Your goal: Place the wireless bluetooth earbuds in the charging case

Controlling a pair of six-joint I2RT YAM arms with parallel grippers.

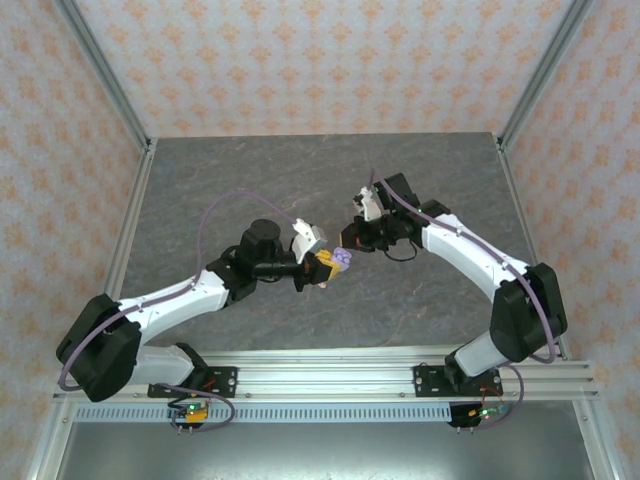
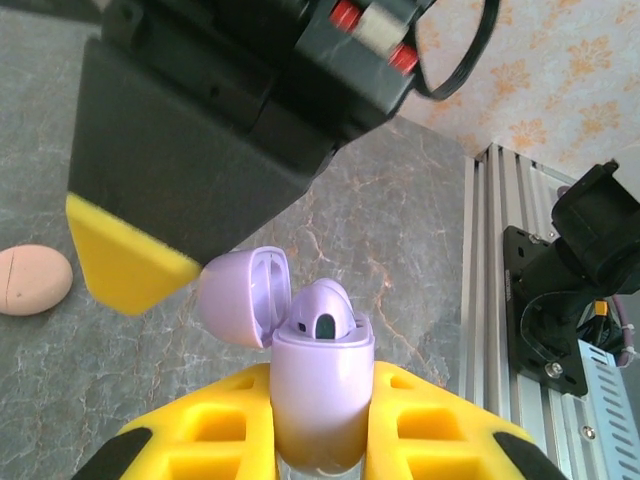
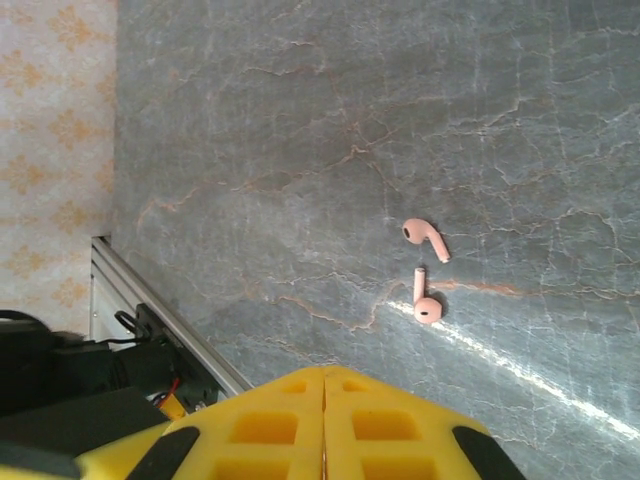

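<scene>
Case (image 2: 322,390), lilac: lid open, upright, clamped in left jaws, held above the bench (image 3: 300,150). Lilac earbuds (image 2: 322,312): two, seated in the case. Right jaws: together, empty, tip just beside the open lid. Pink earbuds (image 3: 425,238): two, loose on bench, near each other. Pink case (image 2: 32,280): closed, on bench.

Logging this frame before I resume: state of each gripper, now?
Left gripper: shut on the lilac charging case, lid open.
Right gripper: shut, nothing held.
</scene>
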